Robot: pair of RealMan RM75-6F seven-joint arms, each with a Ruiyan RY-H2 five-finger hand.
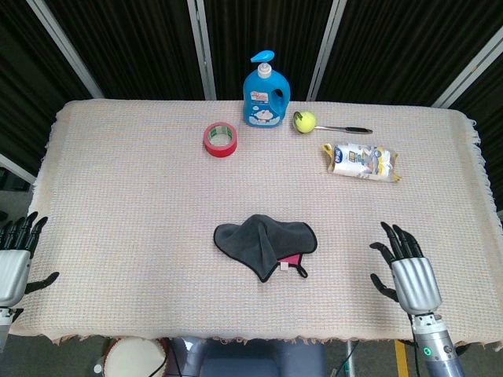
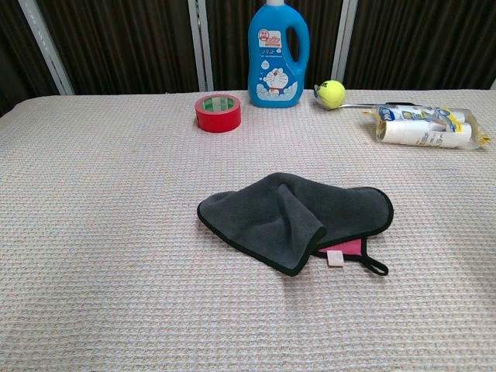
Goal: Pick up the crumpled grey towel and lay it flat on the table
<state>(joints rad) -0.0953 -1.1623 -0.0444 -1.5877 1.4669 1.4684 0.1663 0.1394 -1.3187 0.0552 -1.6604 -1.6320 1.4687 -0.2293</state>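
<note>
Near edge: right hand over the table's front-right corner area, palm down, fingers spread, holding nothing. Left hand just off the front-left corner, fingers likewise apart and empty. Neither shows in the chest view. Judgement: approach stage only — the right hand is the nearer to the work and is probably the one to reach in.

Grey towel lies a little front of centre, well apart from both hands. Soft napped cloth, black-bound edge, one flap folded over the middle so a pink underside, a small label and a thin black hanging loop show at its front-right. The folded flap is the obvious lift point; unfolding likely needs an edge held down.

Table cover: pale woven waffle cloth, fringed at the edges — may drag with the towel.

Far edge: red tape roll, blue pump bottle upright, a yellow-green ball on a handle, a crinkled plastic packet toward the right edge. All clear of the work area.
</note>
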